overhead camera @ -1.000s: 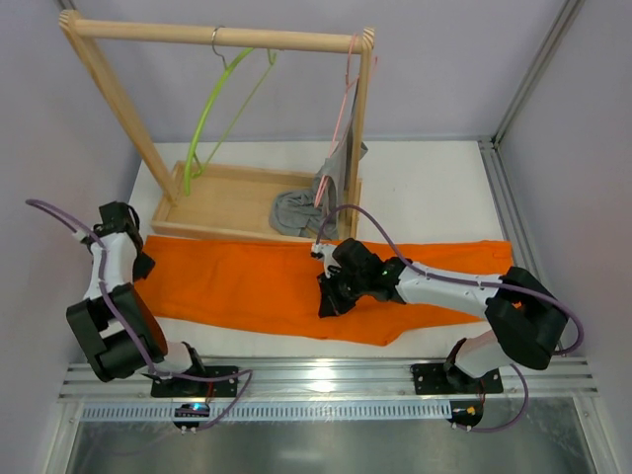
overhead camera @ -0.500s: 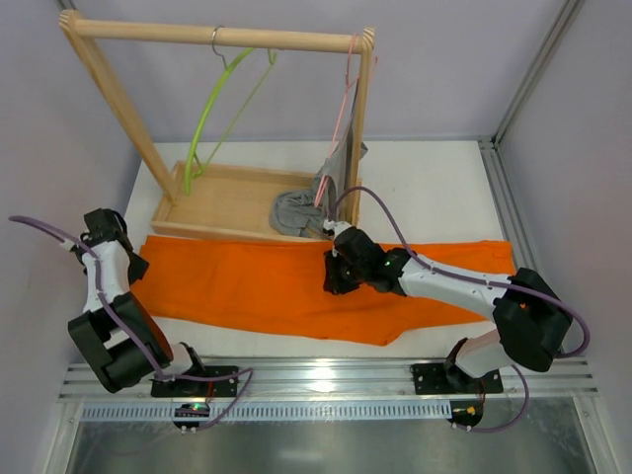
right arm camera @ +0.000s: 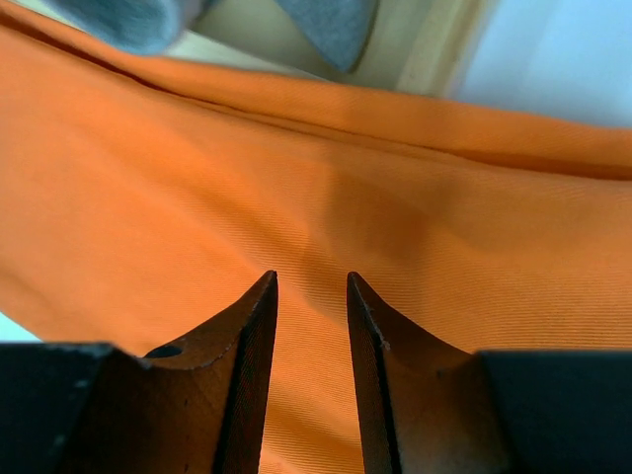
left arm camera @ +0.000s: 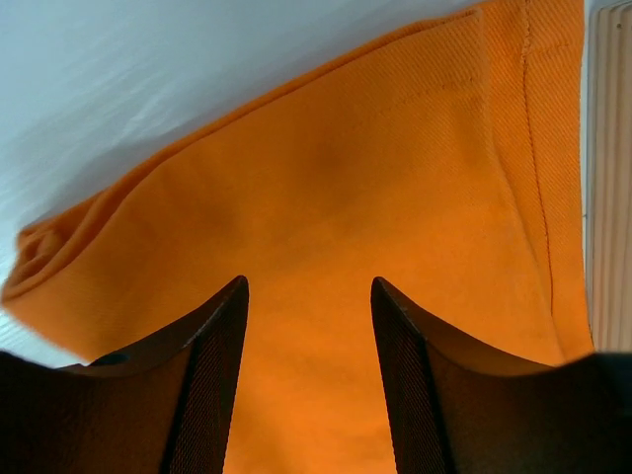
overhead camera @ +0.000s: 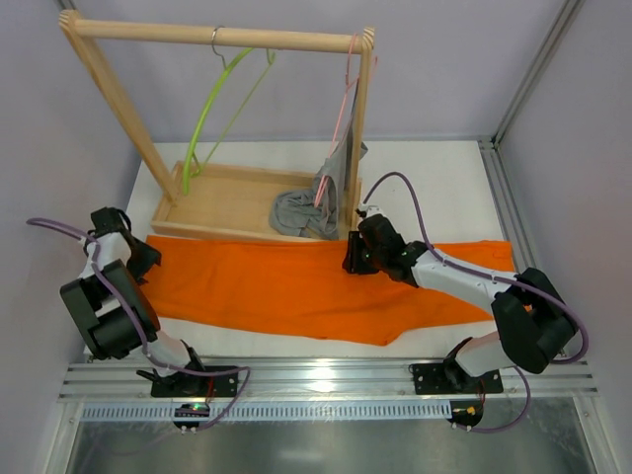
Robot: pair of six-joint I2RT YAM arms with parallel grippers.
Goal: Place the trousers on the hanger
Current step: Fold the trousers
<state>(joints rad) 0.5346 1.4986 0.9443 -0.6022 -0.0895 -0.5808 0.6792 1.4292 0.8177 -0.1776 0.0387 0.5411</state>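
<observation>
Your left gripper (left arm camera: 309, 284) stands moderately wide and holds nothing, poised over the 9 o'clock end of the orange trousers (overhead camera: 276, 286). Your right gripper (right arm camera: 311, 276) shows only a narrow gap, also with nothing in it, low over the cloth's far edge just past centre. The trousers lie flat across the white table (overhead camera: 425, 188), running from 9 to 3 o'clock. At 11 o'clock the lime-green hanger (overhead camera: 202, 123) hangs by its metal hook from a wooden rack (overhead camera: 217, 37), whose tray base (overhead camera: 217, 202) touches the trousers' far edge. A pink hanger (overhead camera: 346, 94) holds a grey garment (overhead camera: 301, 212) at 12 o'clock. Pale walls (overhead camera: 444, 59) enclose the table; an aluminium rail (overhead camera: 326, 375) runs along 6 o'clock.
</observation>
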